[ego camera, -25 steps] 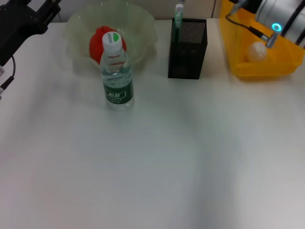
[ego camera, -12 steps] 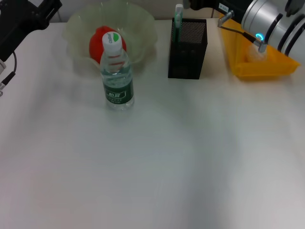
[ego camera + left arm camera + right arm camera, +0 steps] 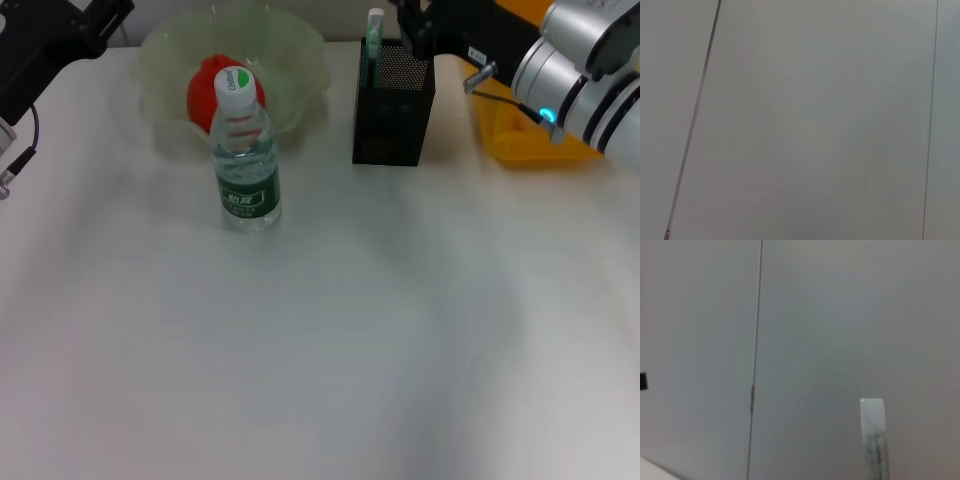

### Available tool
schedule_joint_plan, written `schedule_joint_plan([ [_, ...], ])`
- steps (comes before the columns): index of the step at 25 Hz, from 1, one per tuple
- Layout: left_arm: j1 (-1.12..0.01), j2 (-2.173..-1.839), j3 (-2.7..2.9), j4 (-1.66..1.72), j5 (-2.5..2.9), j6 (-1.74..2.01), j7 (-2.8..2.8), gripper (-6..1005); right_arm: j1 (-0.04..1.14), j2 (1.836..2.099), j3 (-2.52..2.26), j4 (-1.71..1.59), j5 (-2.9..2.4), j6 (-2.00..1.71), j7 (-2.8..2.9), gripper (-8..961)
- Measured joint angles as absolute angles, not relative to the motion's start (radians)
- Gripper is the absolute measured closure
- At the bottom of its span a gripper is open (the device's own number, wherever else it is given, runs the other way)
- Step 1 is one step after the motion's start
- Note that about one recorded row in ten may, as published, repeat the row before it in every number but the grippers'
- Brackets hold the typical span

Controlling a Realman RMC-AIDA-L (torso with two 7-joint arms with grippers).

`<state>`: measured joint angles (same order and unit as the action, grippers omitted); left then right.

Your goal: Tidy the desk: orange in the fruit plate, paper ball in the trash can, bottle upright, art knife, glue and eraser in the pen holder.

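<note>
1. You have the desk point(image 3: 330, 350) free across its near half.
2. Along the far edge: orange point(image 3: 212, 85) in the fruit plate point(image 3: 300, 60), water bottle point(image 3: 244, 150) upright before it, mesh pen holder point(image 3: 394, 100) (a green-tipped stick point(image 3: 374, 35) inside).
3. Right gripper point(image 3: 418, 25) hovers above the holder, blocking the yellow trash can point(image 3: 520, 140); its grip you cannot tell.
4. Left gripper point(image 3: 55, 40) sits at the far-left corner, likewise unclear.

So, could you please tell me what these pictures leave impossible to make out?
- Right end effector, head view: fingers merge with the dark pen holder behind.
- Trash can, head view: inside covered by the right arm.
- Left end effector, head view: cropped by the top edge.
- Left wrist view: only blank wall.
</note>
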<state>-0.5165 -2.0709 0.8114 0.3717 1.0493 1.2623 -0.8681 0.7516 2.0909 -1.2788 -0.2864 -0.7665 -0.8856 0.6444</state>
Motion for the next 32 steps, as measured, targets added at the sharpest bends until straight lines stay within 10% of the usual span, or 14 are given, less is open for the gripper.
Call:
schedule_joint_plan([
  [18, -0.521, -2.071, 0.811, 0.365, 1.049, 1.27, -0.868, 371, 0.742, 2.092, -1.306, -0.255, -0.764, -0.887, 0.642, 801],
  [29, -0.519, -2.072, 0.812, 0.365, 1.043, 1.287, -0.864, 371, 0.659, 2.084, -1.324, -0.35, -0.687, -1.0, 0.818, 606],
  [32, -0.522, -2.072, 0.818, 0.362, 1.033, 1.325, -0.884, 371, 0.553, 2.068, -1.343, -0.527, -0.785, -1.084, 1.077, 391],
])
